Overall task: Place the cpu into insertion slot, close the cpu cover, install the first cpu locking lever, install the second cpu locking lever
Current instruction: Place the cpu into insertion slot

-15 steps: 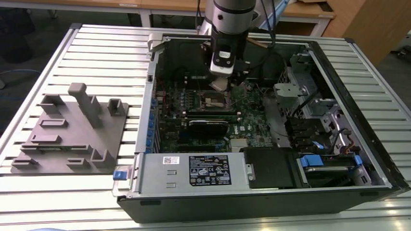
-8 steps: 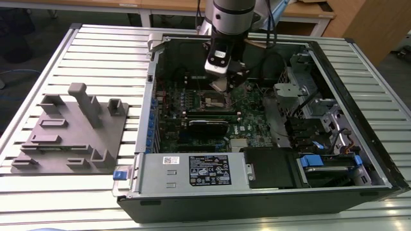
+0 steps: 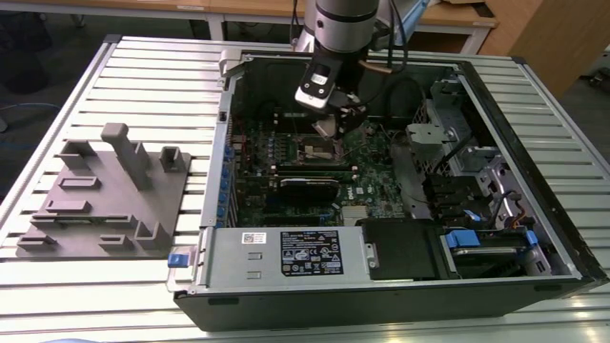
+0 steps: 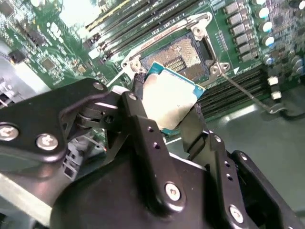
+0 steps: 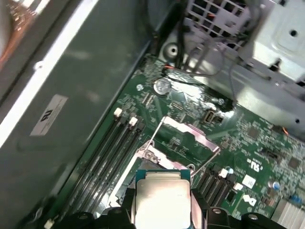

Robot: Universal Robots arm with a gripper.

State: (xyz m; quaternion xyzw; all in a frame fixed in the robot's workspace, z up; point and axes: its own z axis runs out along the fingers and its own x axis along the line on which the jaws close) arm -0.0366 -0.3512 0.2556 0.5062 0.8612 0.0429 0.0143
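Observation:
My gripper (image 3: 331,126) hangs inside the open computer case, shut on the cpu (image 4: 169,98), a flat square chip with a silver-grey face and teal edge. The black fingers (image 4: 138,102) clamp two opposite edges of it. The cpu (image 5: 162,196) is held tilted a little above the insertion slot (image 4: 183,56), whose golden-brown contact field lies bare, and does not touch it. In the exterior view the insertion slot (image 3: 319,148) sits just under the gripper. The cpu cover (image 5: 187,129) stands swung open beyond the socket. A thin locking lever (image 4: 244,91) juts out to one side, unlatched.
Long black memory slots (image 5: 112,152) run beside the socket. A coin battery (image 5: 162,86) and cables lie past the cover. A black card (image 3: 310,190), the power supply (image 3: 286,251) and a drive cage (image 3: 458,161) fill the case. A grey fixture plate (image 3: 105,200) sits on the exterior view's left.

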